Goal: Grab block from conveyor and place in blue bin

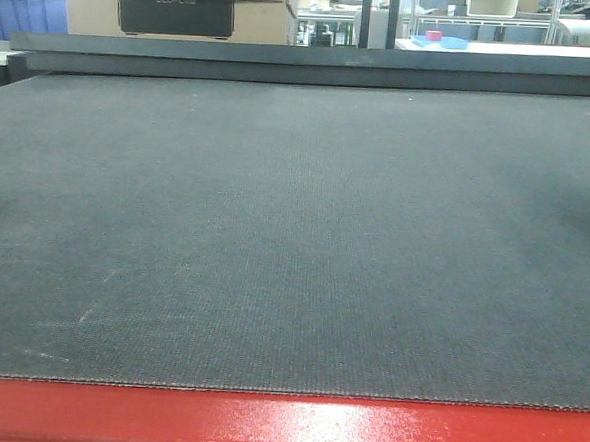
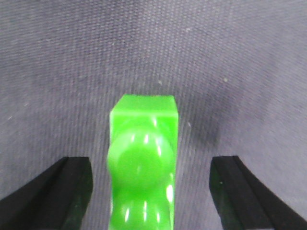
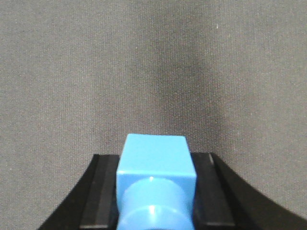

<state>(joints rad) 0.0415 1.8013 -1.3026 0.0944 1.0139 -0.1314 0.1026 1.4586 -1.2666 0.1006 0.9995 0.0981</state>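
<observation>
The bright blue block (image 3: 156,160) fills the bottom of the right wrist view, a round stud on its near face. My right gripper (image 3: 156,194) is shut on it, black fingers (image 3: 103,191) pressed against both sides, above the dark grey conveyor (image 3: 153,72). In the left wrist view my left gripper (image 2: 151,191) is open, its fingers (image 2: 53,191) far apart. A glossy green studded block (image 2: 144,163) sits between them, touching neither. The front view shows the conveyor (image 1: 294,231) bare, with neither gripper in view. The blue bin (image 1: 22,9) stands beyond the belt's far left corner.
A glossy red frame (image 1: 282,426) edges the belt's near side. Cardboard boxes (image 1: 178,3) stand behind the far edge. A small red block on a blue dish (image 1: 438,39) sits on a far table at the back right.
</observation>
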